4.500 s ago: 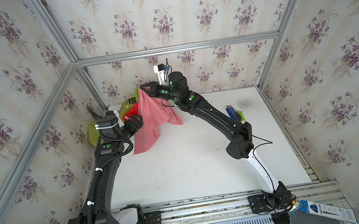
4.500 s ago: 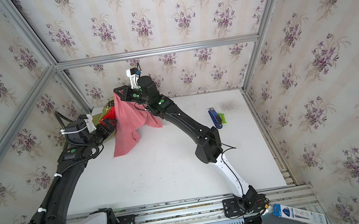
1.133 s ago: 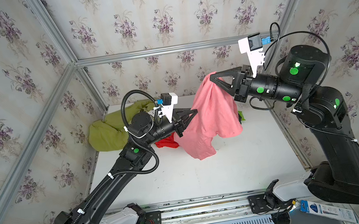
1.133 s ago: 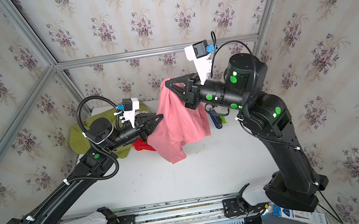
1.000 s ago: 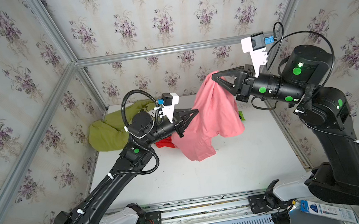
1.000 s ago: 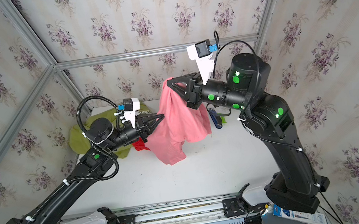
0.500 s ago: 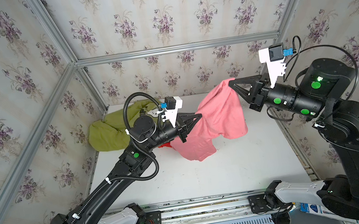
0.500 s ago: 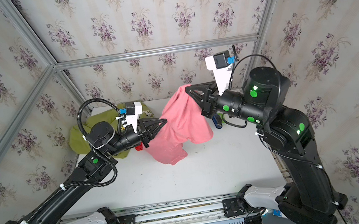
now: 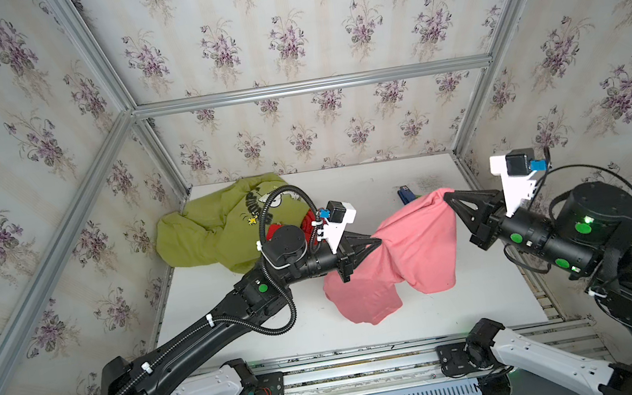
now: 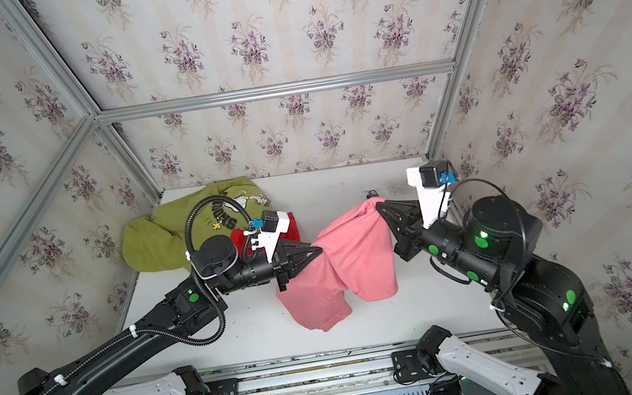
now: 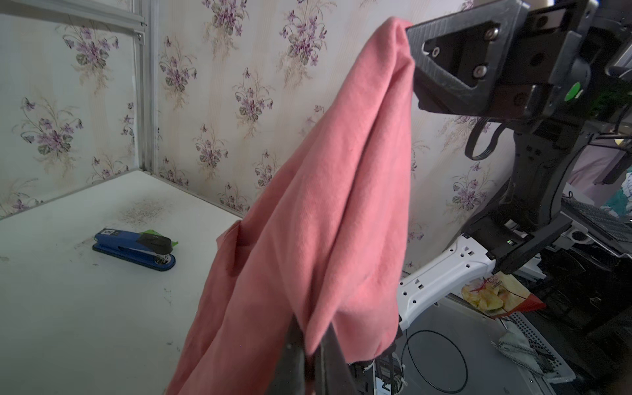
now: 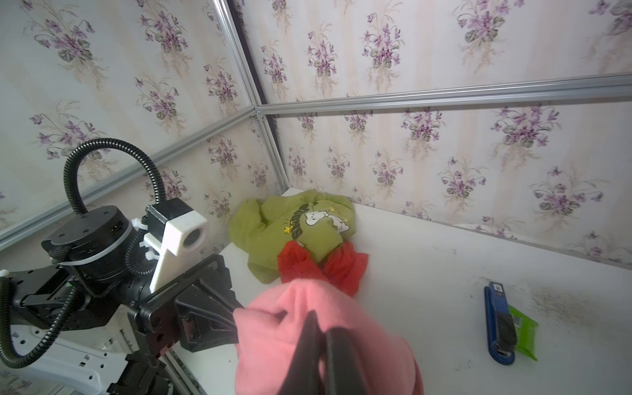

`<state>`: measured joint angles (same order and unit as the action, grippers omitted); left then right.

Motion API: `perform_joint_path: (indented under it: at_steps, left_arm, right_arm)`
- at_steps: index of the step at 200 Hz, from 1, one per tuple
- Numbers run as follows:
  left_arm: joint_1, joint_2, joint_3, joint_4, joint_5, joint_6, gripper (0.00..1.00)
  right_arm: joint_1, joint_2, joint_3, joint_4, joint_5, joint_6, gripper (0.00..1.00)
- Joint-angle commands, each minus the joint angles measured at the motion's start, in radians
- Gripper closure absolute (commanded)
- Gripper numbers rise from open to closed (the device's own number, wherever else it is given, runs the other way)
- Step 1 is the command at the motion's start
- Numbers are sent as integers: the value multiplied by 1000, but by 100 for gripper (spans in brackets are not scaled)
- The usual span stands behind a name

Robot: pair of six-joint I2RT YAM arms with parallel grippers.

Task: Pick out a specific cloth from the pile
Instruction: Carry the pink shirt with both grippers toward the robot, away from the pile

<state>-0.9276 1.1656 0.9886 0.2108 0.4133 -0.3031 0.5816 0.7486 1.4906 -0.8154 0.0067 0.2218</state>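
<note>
the cloth (image 9: 410,252), plain salmon-pink, is hanging in the air clear of the pile (image 9: 207,239), spreading between both grippers and lying wholly apart from that heap in both top views. the left gripper (image 9: 377,241) is clamping one bunched edge on the side nearer the pile, jaws pressed tight on the fabric. the right gripper (image 9: 446,197) is pinching the opposite edge, farther from the pile, jaws likewise closed on fabric. the lower folds are sagging toward the white table (image 9: 348,198); contact cannot be told. within the pile, the olive-green shirt (image 12: 273,222) is lying crumpled, the red cloth (image 12: 301,263) touching its edge. a blue stapler (image 11: 133,248) is resting well apart from the pile, beyond the cloth
</note>
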Motion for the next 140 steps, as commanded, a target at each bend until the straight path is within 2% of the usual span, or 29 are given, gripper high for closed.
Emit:
perform_joint_path:
  at_steps: [1,41,140]
  left_arm:
    - [-17,30,-11,93,-10,-12,100]
    - [-27,101,-48,127,-4,-28,100]
    - [-7,183,-132,155,-34,-25,100]
  right_arm:
    - [-1,-34,-51,25,105,-24,100]
    - [0,-55,-117,2,159,-31,100]
    - [0,-27,-209,8,197,-62,100]
